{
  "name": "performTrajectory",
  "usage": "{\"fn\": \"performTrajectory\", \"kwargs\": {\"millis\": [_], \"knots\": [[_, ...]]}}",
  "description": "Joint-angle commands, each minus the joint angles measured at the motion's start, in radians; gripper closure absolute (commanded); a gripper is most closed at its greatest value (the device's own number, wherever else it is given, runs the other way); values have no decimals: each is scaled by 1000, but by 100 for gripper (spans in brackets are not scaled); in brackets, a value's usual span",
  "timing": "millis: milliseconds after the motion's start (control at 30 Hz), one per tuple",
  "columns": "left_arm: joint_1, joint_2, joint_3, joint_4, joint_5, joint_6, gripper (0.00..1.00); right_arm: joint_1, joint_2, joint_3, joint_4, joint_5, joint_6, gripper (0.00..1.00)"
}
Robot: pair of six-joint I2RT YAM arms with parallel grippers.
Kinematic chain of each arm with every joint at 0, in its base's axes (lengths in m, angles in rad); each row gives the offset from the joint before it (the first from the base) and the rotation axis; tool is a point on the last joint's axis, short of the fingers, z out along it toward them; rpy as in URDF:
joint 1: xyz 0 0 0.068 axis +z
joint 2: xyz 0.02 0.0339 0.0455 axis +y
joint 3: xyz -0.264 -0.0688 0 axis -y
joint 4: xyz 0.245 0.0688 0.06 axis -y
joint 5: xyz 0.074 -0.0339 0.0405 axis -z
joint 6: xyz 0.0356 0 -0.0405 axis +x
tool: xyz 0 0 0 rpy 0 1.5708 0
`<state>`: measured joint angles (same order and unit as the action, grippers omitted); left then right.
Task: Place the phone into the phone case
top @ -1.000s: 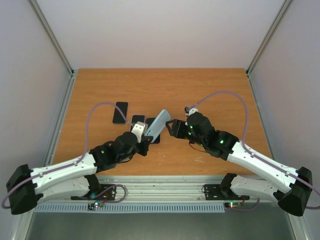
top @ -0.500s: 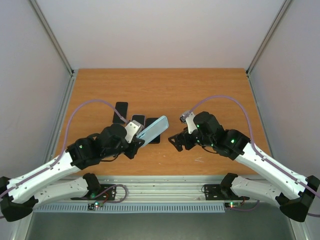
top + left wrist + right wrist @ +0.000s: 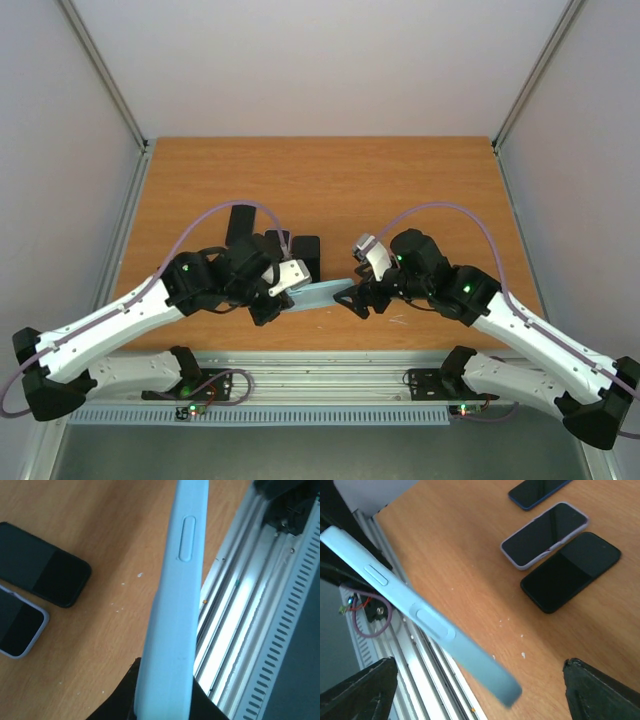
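Two grippers meet over the near edge of the table (image 3: 420, 180): left gripper (image 3: 288, 298) clamped on the light-blue case (image 3: 320, 293), edge-on; right gripper (image 3: 352, 296) spread wide at its free end. Bare black phone (image 3: 570, 572), probably the target, lies mid-table. Steady the case cavity-up before fetching it.

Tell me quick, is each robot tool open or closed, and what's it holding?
Left tool: closed, holding the light blue phone case.
Right tool: open, holding nothing.
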<state>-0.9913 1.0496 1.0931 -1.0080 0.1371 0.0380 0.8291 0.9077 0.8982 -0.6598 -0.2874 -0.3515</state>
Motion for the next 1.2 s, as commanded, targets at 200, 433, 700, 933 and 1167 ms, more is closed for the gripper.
{"fn": "performTrajectory", "kwargs": {"millis": [200,433,700,933,1167], "knots": [[5,92,99,-78,156,163,99,2,43,-45,89,-221,-85,28],[32,108,127,-74,198,209,100,4,76,-46,82,-265,-103,58],[66,111,105,-48,203,220,100,2,91,-50,95,-286,-96,87],[78,61,51,43,-30,132,80,2,83,-47,97,-186,-46,99],[91,-52,1,133,-290,73,41,-9,107,-30,111,-22,69,99]]}}
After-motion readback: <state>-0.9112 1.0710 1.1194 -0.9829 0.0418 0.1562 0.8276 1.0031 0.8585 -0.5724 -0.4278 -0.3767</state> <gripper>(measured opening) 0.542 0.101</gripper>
